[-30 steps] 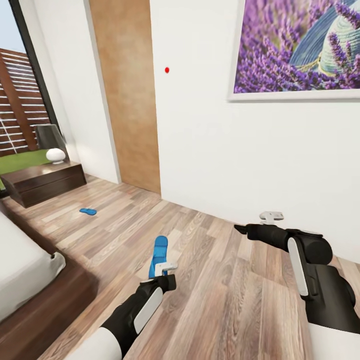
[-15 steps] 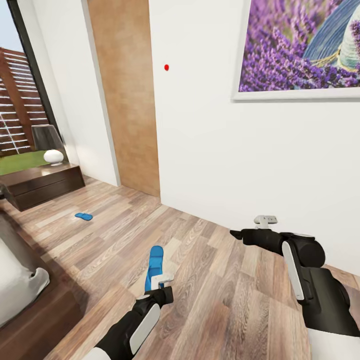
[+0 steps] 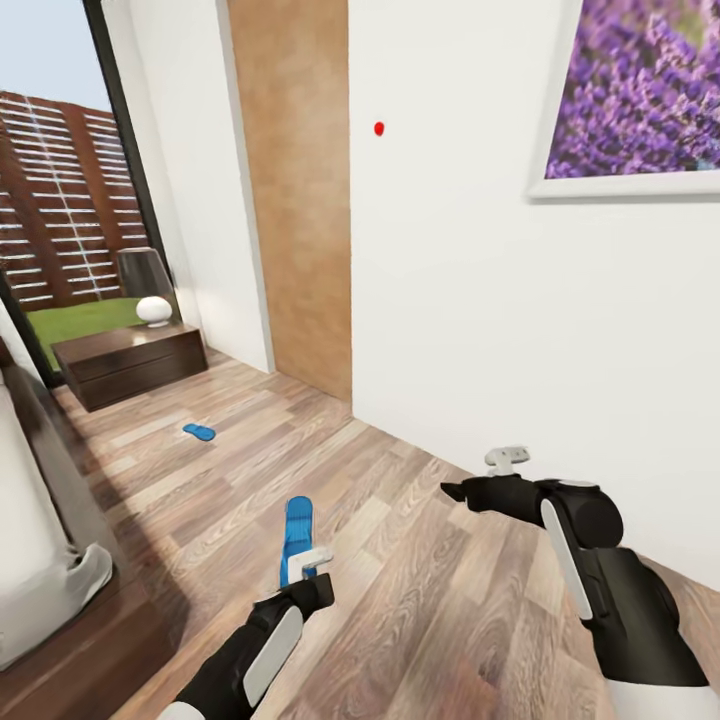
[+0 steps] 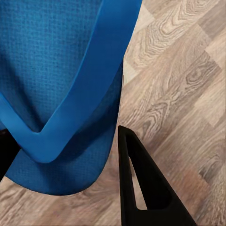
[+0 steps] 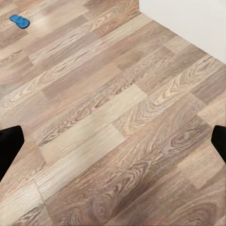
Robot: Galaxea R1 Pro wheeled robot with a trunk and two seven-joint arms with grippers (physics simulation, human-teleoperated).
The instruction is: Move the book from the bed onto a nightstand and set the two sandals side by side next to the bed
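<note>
The left gripper (image 3: 303, 562) clasps one blue sandal (image 3: 297, 527) above the floor (image 3: 420, 560), likely carrying it toward the other sandal (image 3: 199, 432) near the nightstand (image 3: 130, 362); the right gripper (image 3: 452, 490), spread wide, holds nothing

The bed (image 3: 40, 590) and the painting (image 3: 640, 100) are cut off by the head view's edges.

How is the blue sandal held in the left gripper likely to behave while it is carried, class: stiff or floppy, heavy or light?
Probably fairly stiff: the held sandal juts straight out from the left gripper without drooping. Likely light, since a grip at one end keeps it up. Its textured sole may resist slipping, though the strap looks smoother.
</note>
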